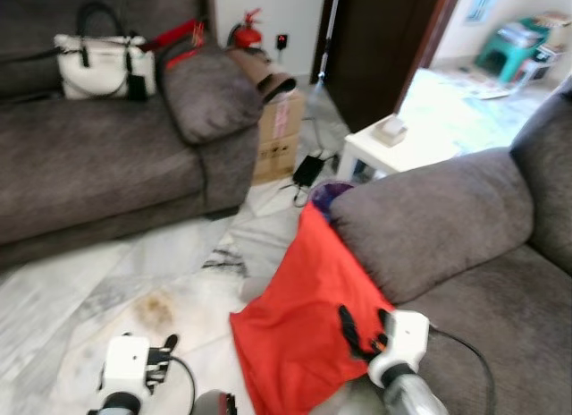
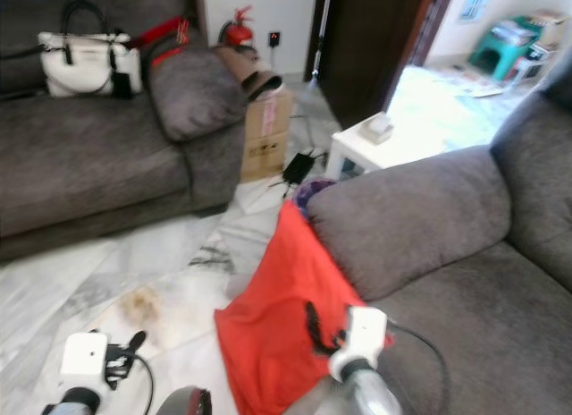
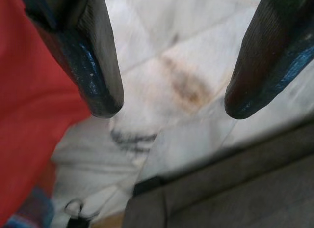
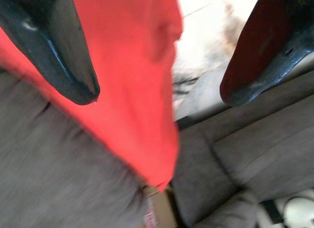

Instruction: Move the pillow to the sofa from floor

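Observation:
A red pillow [image 1: 299, 308] stands on its edge on the marble floor [image 1: 134, 263], leaning against the front of the armrest of the grey sofa [image 1: 429, 218] on the right. My right gripper [image 1: 362, 333] is at the pillow's lower right corner, beside the sofa. It is open, and in the right wrist view [image 4: 159, 98] the red cloth [image 4: 132, 66] lies just beyond its spread fingers. My left gripper [image 1: 164, 351] is low on the left, apart from the pillow. It is open over bare floor [image 3: 169, 107], with the pillow's edge [image 3: 34, 115] to one side.
A second grey sofa [image 1: 89, 165] with a white handbag [image 1: 94, 64] fills the left. Between the sofas stand a cardboard box [image 1: 277, 133], a black charger with cables [image 1: 308, 169] and a white side table [image 1: 393, 147]. A brown stain [image 1: 156, 309] marks the floor.

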Motion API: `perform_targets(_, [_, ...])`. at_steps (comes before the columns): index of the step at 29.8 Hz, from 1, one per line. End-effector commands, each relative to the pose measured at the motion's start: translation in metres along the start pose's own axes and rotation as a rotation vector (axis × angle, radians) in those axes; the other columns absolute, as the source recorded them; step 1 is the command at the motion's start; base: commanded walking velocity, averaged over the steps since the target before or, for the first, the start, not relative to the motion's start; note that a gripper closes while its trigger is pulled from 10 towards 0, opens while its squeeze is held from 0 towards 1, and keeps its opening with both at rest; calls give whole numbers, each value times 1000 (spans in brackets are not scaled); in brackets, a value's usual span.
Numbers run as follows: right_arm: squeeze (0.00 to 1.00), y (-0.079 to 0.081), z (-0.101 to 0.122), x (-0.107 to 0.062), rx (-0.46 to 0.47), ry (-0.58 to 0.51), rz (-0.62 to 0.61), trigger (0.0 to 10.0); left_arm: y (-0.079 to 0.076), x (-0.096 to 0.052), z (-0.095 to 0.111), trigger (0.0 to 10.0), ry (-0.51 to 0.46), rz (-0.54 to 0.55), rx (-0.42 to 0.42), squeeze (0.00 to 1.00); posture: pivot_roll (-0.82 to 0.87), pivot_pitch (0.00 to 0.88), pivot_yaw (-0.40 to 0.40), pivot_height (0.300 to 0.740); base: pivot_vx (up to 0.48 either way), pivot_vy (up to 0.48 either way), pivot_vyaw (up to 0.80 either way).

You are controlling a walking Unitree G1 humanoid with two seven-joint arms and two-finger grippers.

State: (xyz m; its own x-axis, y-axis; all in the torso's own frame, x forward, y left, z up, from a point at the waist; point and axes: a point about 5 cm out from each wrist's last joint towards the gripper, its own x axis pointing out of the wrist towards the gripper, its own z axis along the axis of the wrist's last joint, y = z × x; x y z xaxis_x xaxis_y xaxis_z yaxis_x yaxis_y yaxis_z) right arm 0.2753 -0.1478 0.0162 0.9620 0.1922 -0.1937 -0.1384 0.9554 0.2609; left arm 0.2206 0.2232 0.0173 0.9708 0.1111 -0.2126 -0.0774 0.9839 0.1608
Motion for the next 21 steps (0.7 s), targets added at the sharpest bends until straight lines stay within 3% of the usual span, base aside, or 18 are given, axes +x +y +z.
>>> perform_targets(1, [0,-17,-6,-7,13,23,-88,10000,-9,-6,-7,10000,26,-42,-22,0,113,118,-23,618,0,0,0])
perform_targets(13, [0,-42,8,-3,37,-5,-237,10000,-11,-7,-8,10000,30,-56,-3,0,120,117,-24,618,0,0,0])
perform_targets(21, [0,-40,3,-2,27,20,-243,10000,-8,-7,-10,10000,38,-43,13,0,122,118,-24,618,0,-437,0])
